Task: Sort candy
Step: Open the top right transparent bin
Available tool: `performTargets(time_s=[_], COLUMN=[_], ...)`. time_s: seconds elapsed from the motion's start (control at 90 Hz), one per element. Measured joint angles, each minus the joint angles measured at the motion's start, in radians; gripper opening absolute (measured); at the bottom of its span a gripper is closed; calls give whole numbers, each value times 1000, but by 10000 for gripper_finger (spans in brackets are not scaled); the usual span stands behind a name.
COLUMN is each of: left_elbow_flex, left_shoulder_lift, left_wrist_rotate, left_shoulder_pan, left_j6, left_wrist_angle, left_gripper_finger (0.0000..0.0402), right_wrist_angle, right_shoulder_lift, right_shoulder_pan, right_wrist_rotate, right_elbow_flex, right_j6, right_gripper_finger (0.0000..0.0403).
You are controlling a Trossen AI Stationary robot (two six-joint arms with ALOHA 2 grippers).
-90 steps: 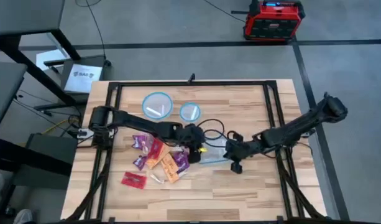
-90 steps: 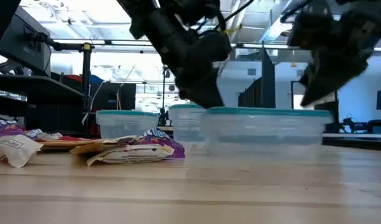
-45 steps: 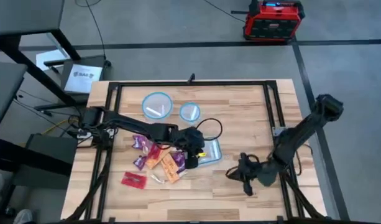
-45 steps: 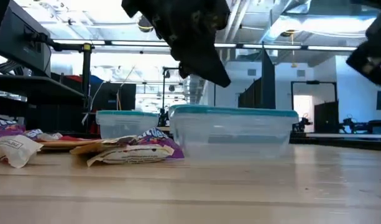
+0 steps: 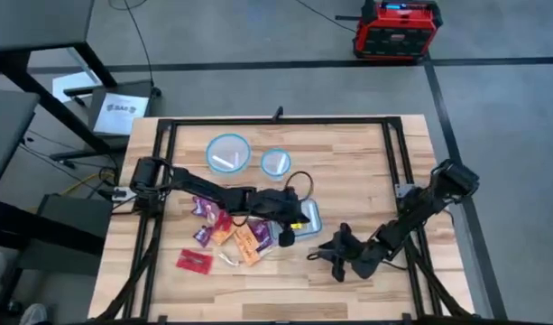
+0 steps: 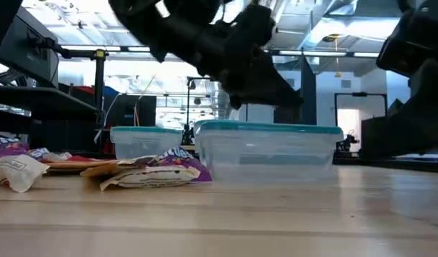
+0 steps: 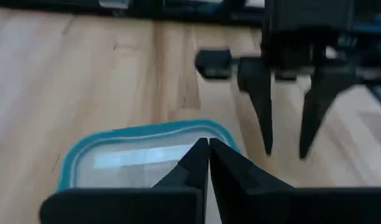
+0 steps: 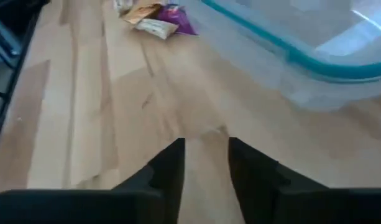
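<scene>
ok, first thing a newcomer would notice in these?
Probably the heap of candy, red, purple and orange packets on the table's left half, beside the rectangular blue-rimmed box. The left claw hangs shut at that box's rim next to the heap, while the right claw sits open over bare wood on the box's other side. Two round tubs stand behind.

**Camera Arrangement**

The high view looks straight down on the whole table (image 5: 366,144). The low view sits at table-top height, facing level across the rectangular container (image 6: 269,146) into the room. Each wrist view looks forward, close above the wood. All four views share the rectangular container.
</scene>
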Motion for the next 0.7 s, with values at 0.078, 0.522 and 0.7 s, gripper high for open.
performTargets(time_s=[0.078, 0.522, 0.7], left_elbow_flex=[-48, -69, -65], left_shoulder_lift=[2, 118, 129], left_wrist_rotate=[0, 116, 143], left_shoulder_pan=[13, 13, 10], left_j6=[-2, -57, -44], left_wrist_angle=[74, 264, 265], left_gripper_finger=[0, 0, 0], right_wrist_angle=[63, 171, 252], right_shoulder_lift=[43, 153, 153], right_shoulder_pan=[-3, -26, -46], right_wrist_rotate=[1, 103, 103], right_elbow_flex=[0, 0, -35], right_j6=[-2, 2, -30], right_gripper_finger=[153, 193, 193])
